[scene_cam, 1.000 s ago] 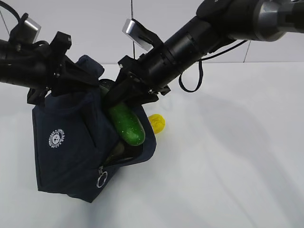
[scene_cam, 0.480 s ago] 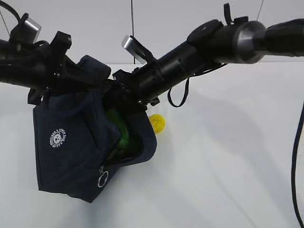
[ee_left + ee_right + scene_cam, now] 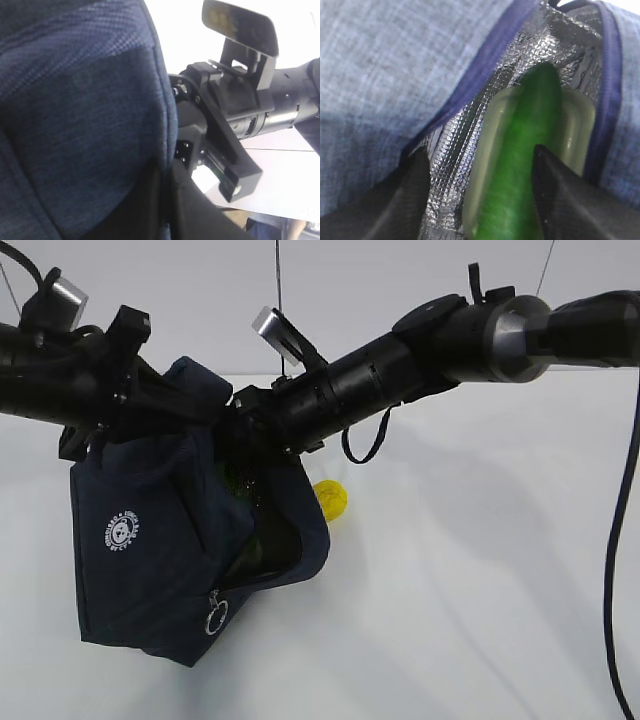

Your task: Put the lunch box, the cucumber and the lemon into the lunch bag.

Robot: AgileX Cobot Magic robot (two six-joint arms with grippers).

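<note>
I have the right gripper (image 3: 480,200) inside the lunch bag (image 3: 150,540) at frame left, fingers spread beside the cucumber (image 3: 520,165), which lies on the lunch box (image 3: 577,127). I can't see the left gripper's fingers. The lemon (image 3: 332,498) waits behind the bag; I judge it's next.

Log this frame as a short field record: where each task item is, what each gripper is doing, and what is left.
lunch bag: resting on the table, mouth open
lunch box: inside the bag, against the silver lining
cucumber: inside the bag, lying on the lunch box lid
lemon: on the table behind the bag
left gripper: hidden behind bag fabric
right gripper: in the bag mouth, fingers either side of the cucumber
remaining: lemon
</note>
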